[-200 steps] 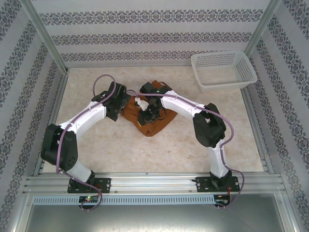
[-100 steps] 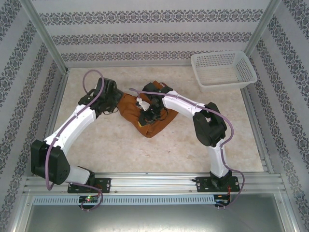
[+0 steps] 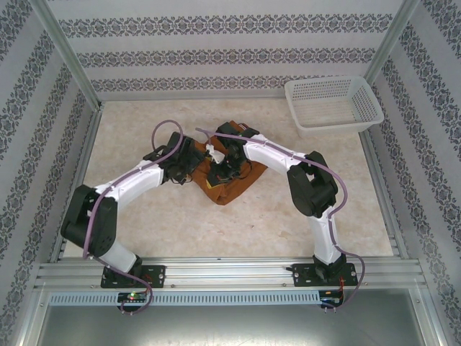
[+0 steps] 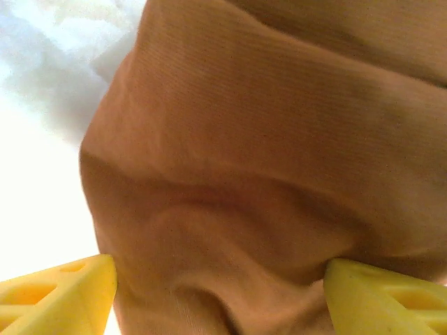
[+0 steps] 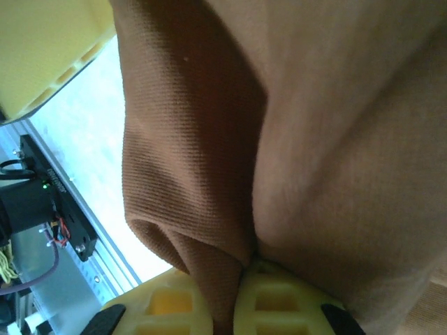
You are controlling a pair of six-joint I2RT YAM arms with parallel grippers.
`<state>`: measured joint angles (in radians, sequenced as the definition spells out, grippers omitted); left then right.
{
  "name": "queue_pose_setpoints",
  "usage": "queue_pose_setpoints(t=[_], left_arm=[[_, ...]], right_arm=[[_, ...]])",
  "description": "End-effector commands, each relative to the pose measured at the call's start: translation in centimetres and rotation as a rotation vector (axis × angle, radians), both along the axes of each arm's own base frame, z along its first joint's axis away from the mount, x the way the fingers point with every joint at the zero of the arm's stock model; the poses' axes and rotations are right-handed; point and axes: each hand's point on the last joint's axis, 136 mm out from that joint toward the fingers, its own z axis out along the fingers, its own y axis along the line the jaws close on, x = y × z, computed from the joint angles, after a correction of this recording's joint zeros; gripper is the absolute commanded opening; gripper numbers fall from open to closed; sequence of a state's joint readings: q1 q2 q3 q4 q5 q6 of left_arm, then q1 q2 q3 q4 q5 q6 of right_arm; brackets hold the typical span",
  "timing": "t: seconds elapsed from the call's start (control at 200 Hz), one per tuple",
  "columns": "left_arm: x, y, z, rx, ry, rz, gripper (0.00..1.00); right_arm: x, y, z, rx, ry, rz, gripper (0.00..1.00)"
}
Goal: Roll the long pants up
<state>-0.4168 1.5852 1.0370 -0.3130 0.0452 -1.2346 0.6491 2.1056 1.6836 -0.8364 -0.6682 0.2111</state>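
Swinging back in from the left, the left arm has returned to the long pants (image 3: 230, 189), so the left tool (image 3: 191, 170) now sits at the heap's left edge; the right arm has hardly shifted. The pants lie bunched in a rust-brown heap at the middle of the worktop (image 3: 180, 231), slightly toward the far side.

From the left wrist, the left tool (image 4: 220, 293) is released: its yellow fingers (image 4: 59, 296) stand wide apart with a bulge of the cloth (image 4: 265, 139) between them, and whether they press on it is hard to tell. From the right wrist, the right tool (image 5: 227, 307) is clenched on a fold of the pants (image 5: 335, 139), a ridge of cloth pinched between its two yellow pads (image 5: 171, 307).

From above, both wrists cover much of the heap, the right tool (image 3: 222, 170) lies over its middle, and legs and waistband cannot be told apart. Close up, both wrist views are mostly blurred cloth.

A white basket (image 3: 335, 128) stands at the far right corner, well apart from the pants. A purple cable (image 3: 162, 130) loops over the left arm.
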Motion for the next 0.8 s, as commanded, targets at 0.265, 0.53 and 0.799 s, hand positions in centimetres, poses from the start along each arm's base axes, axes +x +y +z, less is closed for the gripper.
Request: queue_pose_setpoints(t=[0.265, 0.53, 0.799], left_arm=[[1.0, -0.8, -7.0, 0.087, 0.088, -0.091, 0.78], [0.5, -1.1, -10.0, 0.096, 0.173, -0.113, 0.43], [0.7, -2.0, -10.0, 0.062, 0.207, -0.122, 0.00]], right_arm=[[-0.1, -1.5, 2.9, 0.068, 0.033, -0.018, 0.00], [-0.3, -4.4, 1.6, -0.088, -0.025, -0.005, 0.00], [-0.2, -8.0, 2.9, -0.492, -0.382, 0.053, 0.96]])
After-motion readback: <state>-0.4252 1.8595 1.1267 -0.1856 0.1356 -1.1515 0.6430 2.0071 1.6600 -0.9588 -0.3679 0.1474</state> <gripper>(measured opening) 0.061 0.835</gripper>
